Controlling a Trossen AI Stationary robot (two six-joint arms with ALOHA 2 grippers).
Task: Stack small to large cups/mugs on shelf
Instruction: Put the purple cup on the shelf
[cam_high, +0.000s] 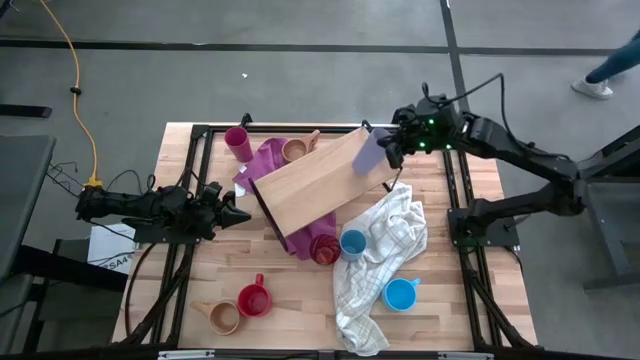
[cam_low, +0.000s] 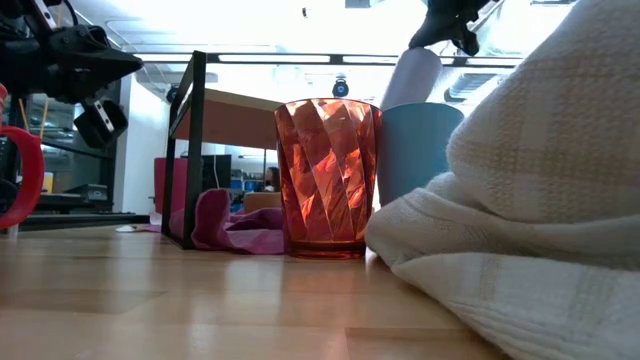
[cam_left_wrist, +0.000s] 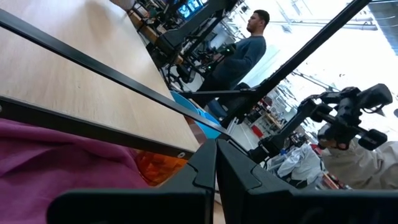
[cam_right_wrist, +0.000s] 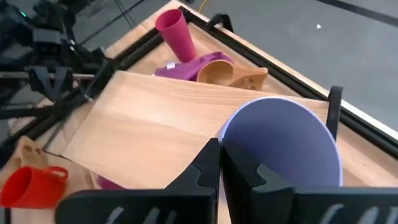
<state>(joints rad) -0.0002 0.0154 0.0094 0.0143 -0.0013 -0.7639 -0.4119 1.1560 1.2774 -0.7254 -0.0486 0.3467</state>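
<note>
My right gripper (cam_right_wrist: 219, 163) pinches the lavender tumbler (cam_right_wrist: 280, 140) by its rim above the shelf (cam_high: 315, 180). I judge it should descend upright onto bare board. The left gripper (cam_high: 236, 215) waits closed and empty beside the shelf.

Counted around the shelf (cam_high: 310, 187):
- 1 magenta tumbler (cam_high: 238, 143), beyond its far left corner.
- 1 lavender tumbler (cam_high: 368, 152), at its right end.
- 2 tan mugs (cam_high: 296, 149) (cam_high: 222, 317).
- 2 red: handled mug (cam_high: 253, 299), faceted cup (cam_high: 323, 249) at near edge.
- 2 blue cups (cam_high: 352, 243) (cam_high: 399, 294).
- 1 purple cloth (cam_high: 265, 160), 1 white towel (cam_high: 385, 250).
</note>
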